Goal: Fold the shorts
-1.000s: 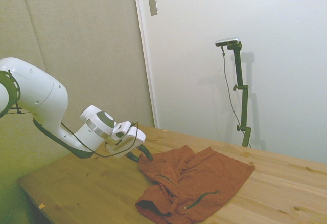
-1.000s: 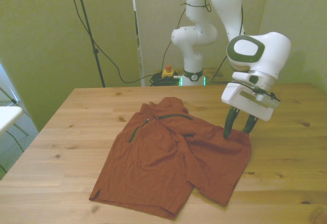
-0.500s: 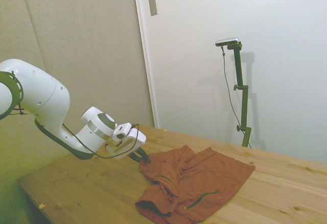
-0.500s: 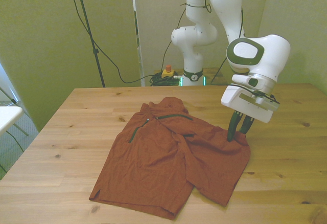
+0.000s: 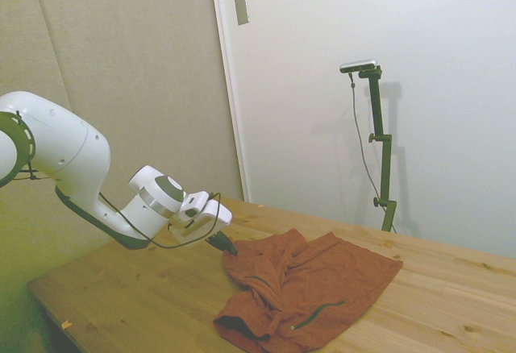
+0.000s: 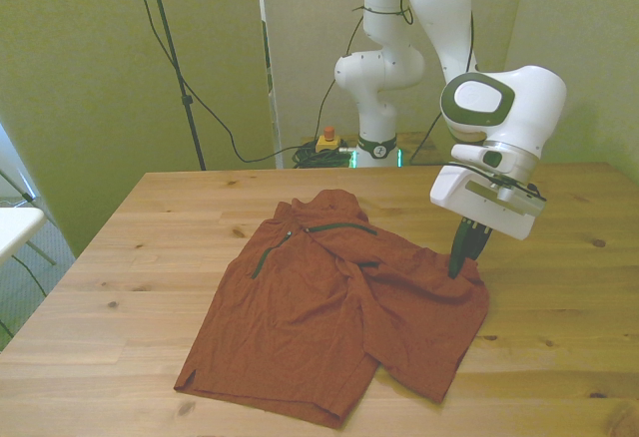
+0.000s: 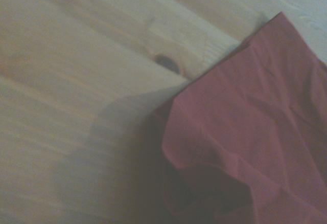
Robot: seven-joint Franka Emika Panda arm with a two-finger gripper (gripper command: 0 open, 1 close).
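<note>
bare table all around shorts

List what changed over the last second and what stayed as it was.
The gripper closed: its fingers, spread over the corner of the shorts a second ago, have come together and pinch the cloth's edge on the front view's right. That corner has bunched up a little between them. The rest of the shorts lies flat on the table as before, and the arm has barely shifted.
</note>
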